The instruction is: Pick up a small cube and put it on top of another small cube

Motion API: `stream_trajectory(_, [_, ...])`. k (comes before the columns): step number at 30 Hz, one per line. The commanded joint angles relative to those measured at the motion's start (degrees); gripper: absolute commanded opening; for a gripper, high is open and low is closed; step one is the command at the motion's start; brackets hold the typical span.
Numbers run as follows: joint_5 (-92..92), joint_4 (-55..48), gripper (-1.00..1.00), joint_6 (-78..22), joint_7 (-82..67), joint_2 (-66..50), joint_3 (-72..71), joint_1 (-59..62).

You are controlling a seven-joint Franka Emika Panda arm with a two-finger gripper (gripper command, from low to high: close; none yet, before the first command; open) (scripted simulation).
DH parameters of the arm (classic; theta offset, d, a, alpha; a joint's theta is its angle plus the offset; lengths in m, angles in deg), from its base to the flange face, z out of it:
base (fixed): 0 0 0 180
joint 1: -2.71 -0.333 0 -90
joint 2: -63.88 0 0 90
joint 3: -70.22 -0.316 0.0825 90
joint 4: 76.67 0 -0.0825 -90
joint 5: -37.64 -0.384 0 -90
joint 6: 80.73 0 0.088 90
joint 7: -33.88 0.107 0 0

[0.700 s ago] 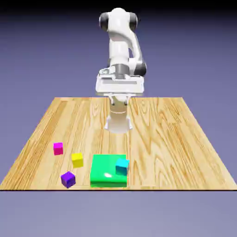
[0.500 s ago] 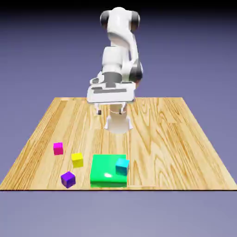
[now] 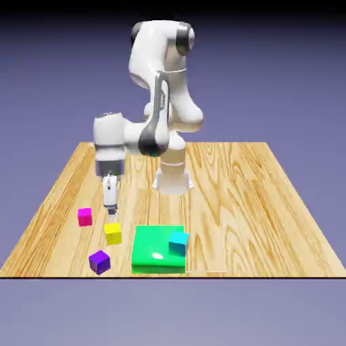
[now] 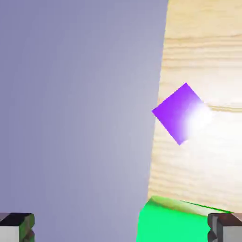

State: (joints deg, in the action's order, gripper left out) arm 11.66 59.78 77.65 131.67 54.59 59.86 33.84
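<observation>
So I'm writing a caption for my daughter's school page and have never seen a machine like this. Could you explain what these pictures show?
It is a simulated scene with one robot: a white jointed arm fixed to a wooden table, ending in a hand with two fingers.

The exterior view comes from a camera facing the robot across the table. The other picture comes from a camera on the hand itself, so the grey finger tips show at its bottom edge.

On the table are small cubes in pink, yellow and purple, and a flat green block. A cyan cube appears to sit on the block, at its edge on the exterior view's right.

The fingers are wide apart and hold nothing.
</observation>
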Motion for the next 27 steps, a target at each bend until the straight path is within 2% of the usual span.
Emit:
stream_trajectory(1, [-1.2,-1.1,0.0,-0.7,2.5,-1.9,-0.5,1.4])
stream_trajectory(8, [-9.4,-8.8,0.0,-5.6,19.9,-15.1,-3.7,11.5])
stream_trajectory(10, [-9.5,-9.0,0.0,-5.7,20.2,-15.3,-3.8,11.6])
stream_trajectory(17, [3.0,-11.4,0.0,4.6,27.6,-27.9,-14.9,21.4])
stream_trajectory(18, [3.0,-11.4,-1.0,4.6,27.6,-27.9,-14.9,21.4])
stream_trajectory(25, [-9.4,-9.0,-1.0,-5.6,20.3,-15.4,-3.9,11.7])
stream_trajectory(27, [-7.3,-9.1,-1.0,-6.9,15.4,-14.7,-2.7,9.0])
